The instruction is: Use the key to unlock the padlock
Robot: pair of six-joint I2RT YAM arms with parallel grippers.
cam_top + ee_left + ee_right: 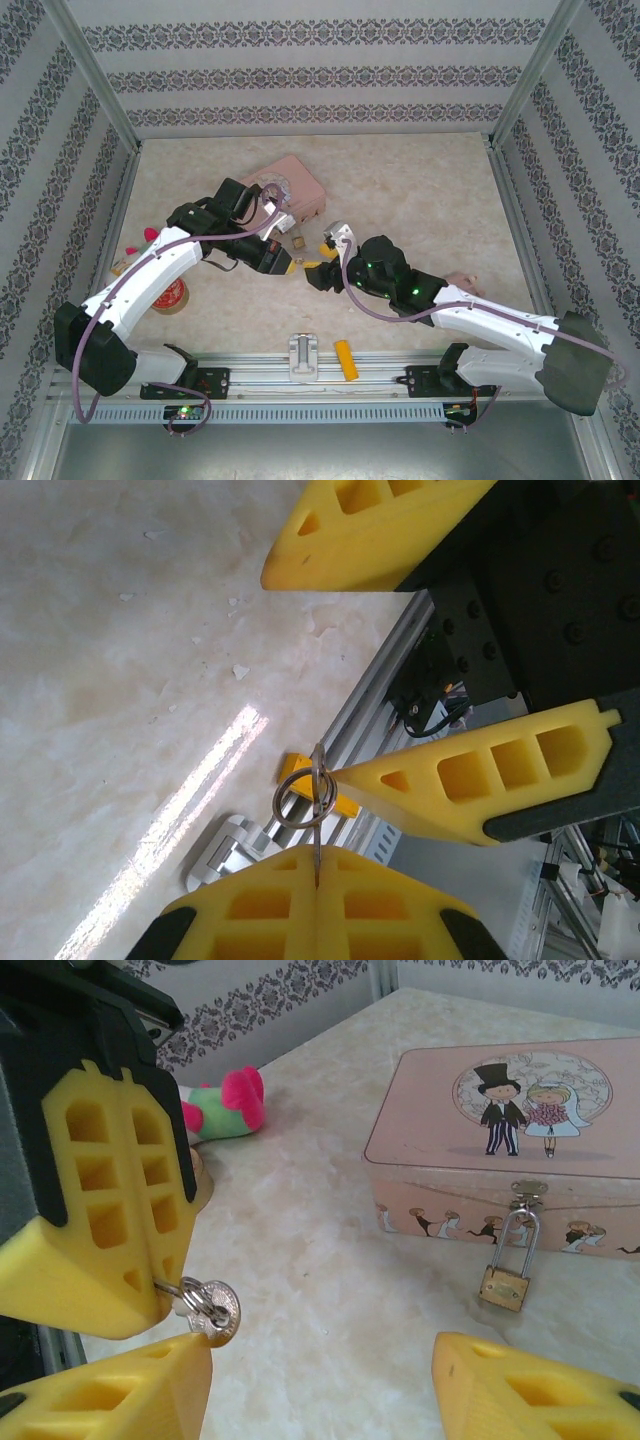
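The left end effector (158,1295) is clamped tight on the key (222,1315), with the key's ring at its fingertips above the worktop (330,1250). The right end effector (325,1360) stands partly open and holds nothing, 1 fingertip just beside the key. The padlock (504,1288) hangs by its shackle from the hasp of the pink tin (520,1110), apart from the key.

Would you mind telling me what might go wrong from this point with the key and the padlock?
1. The left gripper pinches the key only at its fingertips, with a right gripper finger close by its ring; a nudge might twist it loose.
2. The padlock hangs free from the hasp of the pink tin, so it may swing away when the key pushes in.
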